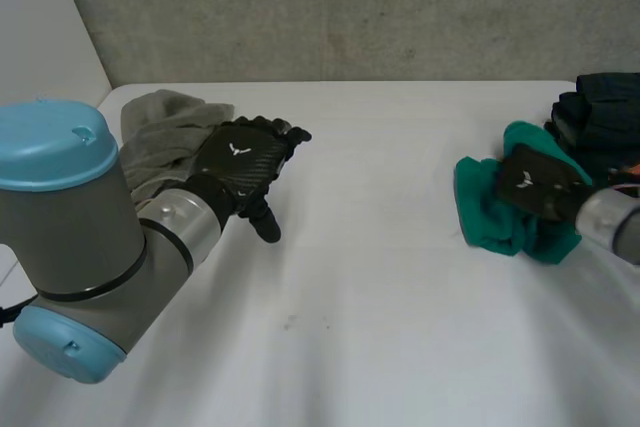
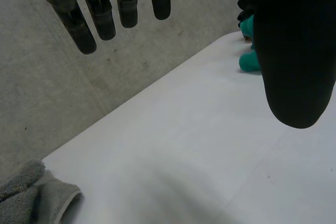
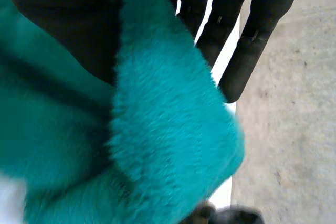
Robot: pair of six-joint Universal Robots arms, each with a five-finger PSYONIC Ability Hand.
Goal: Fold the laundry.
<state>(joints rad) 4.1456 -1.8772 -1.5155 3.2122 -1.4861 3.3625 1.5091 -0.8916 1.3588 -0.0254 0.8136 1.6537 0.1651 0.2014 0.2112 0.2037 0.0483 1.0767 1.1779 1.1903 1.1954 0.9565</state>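
Note:
A teal fleece cloth (image 1: 490, 212) lies bunched at the table's right side. My right hand (image 1: 535, 185) grips it. In the right wrist view a fold of the teal cloth (image 3: 168, 129) runs between the thumb and the fingers (image 3: 247, 40), which pinch it. A grey towel (image 1: 165, 132) lies crumpled at the back left. My left hand (image 1: 245, 162) hovers just right of it, open, fingers (image 2: 100, 14) straight and holding nothing. The grey towel (image 2: 31, 198) sits under the left hand's palm side, apart from it.
A stack of dark folded clothes (image 1: 600, 112) stands at the far right, behind the teal cloth. The white table (image 1: 380, 277) stretches bare between the two hands. A grey wall runs along the table's back edge.

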